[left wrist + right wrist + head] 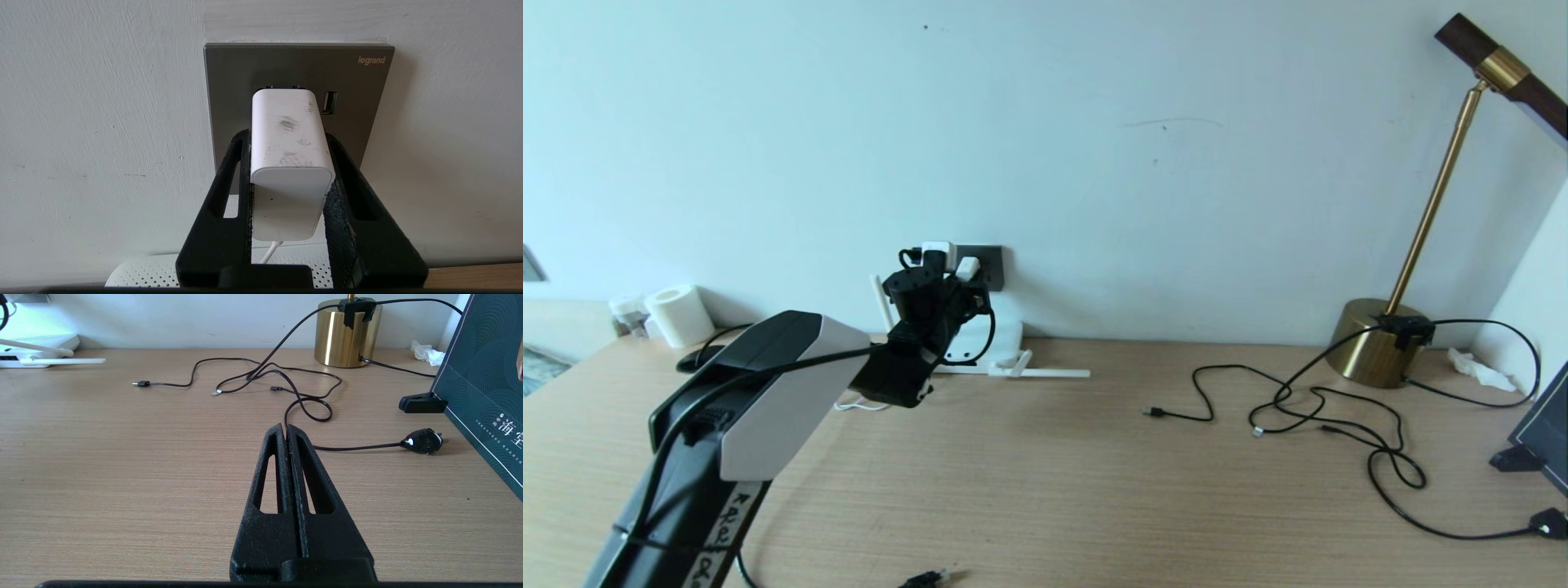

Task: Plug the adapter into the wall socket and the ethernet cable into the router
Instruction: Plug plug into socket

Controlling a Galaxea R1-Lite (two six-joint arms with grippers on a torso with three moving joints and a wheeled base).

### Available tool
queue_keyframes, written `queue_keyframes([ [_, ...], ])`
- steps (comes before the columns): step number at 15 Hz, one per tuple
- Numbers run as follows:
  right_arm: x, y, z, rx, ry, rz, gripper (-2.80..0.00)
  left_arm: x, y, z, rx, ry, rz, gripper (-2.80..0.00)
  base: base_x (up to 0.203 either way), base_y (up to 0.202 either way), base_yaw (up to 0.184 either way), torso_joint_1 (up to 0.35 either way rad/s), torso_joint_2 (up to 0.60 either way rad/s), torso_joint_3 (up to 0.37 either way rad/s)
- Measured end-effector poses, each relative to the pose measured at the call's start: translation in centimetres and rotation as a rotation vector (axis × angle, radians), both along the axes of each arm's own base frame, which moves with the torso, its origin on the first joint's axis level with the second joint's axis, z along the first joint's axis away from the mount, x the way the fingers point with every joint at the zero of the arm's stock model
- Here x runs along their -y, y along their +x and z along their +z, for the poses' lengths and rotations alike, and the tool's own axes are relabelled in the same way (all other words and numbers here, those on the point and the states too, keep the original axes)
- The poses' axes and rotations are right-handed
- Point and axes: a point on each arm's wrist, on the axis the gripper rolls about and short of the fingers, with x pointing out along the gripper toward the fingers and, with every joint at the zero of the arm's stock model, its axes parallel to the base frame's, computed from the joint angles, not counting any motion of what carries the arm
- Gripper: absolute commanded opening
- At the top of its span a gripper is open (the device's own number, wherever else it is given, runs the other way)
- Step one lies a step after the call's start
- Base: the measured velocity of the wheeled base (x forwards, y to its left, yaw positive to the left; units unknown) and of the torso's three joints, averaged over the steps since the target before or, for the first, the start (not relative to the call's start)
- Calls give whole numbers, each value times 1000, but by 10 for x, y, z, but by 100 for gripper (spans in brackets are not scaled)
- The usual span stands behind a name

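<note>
Clamped on the adapter (291, 171) by its 2 black fingers (347, 212), the left gripper (288, 163) is held square to the wall, so that the plug end meets the dark-grey wall socket (237, 81). The adapter's front is seen against the plate beside a small USB port; whether the pins are fully seated cannot be told, though it is judged to be at or near the end of insertion. A side grip is used, presumably so the body can be pushed straight in without tilting, and the thin white cord is left hanging below. The left arm is stretched forward and up from the desk (1094, 490), over the white router (147, 271) that lies under the socket. The right gripper (286, 433) is parked low over the desk, fingers pressed together and empty. The ethernet cable's plug (925, 579) lies untouched at the desk's near edge.
</note>
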Motion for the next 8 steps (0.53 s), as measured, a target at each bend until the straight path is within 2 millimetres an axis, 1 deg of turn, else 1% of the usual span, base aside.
queue_keyframes([
  [8,0,0,0,0,1,0,-280,0,-1,4,-9,3,0,-280,0,0,0,0,0,0],
])
